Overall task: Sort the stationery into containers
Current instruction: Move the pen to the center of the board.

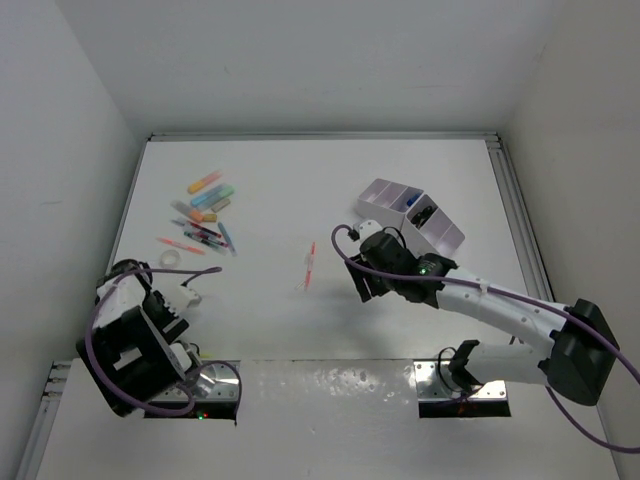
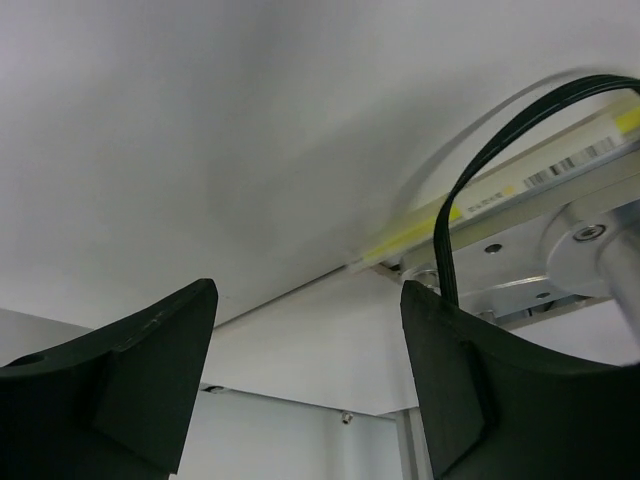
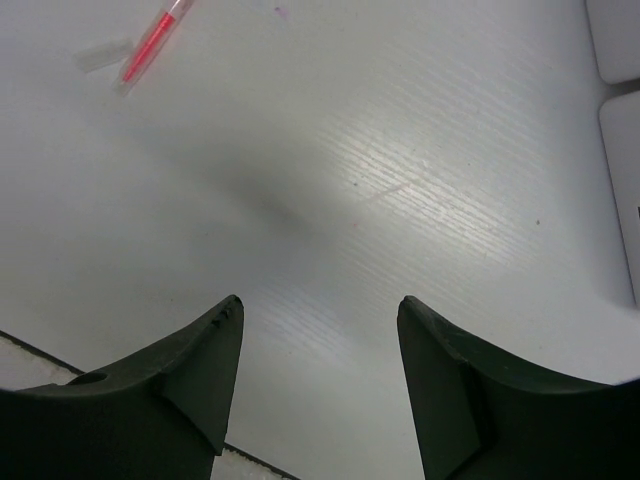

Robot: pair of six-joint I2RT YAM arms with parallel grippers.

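The white, pale-lilac organiser [image 1: 440, 232] stands at the back right, with dark items and a blue piece [image 1: 411, 200] in its compartments. Its edge shows in the right wrist view [image 3: 622, 130]. A thin red pen [image 1: 310, 262] lies at mid table; it shows in the right wrist view [image 3: 152, 42] beside a clear cap [image 3: 103, 54]. Pastel highlighters [image 1: 207, 196] and several pens [image 1: 203, 236] lie at the back left. My right gripper [image 1: 360, 285] is open and empty over bare table, between pen and organiser [image 3: 320, 310]. My left gripper [image 2: 308, 290] is open and empty, folded at the near left [image 1: 183, 295].
A translucent tape roll [image 1: 172, 258] lies just behind the left arm. White walls enclose the table on three sides. An aluminium rail [image 1: 515, 210] runs along the right edge. The left wrist view shows the table top, a black cable [image 2: 480, 170] and metal frame.
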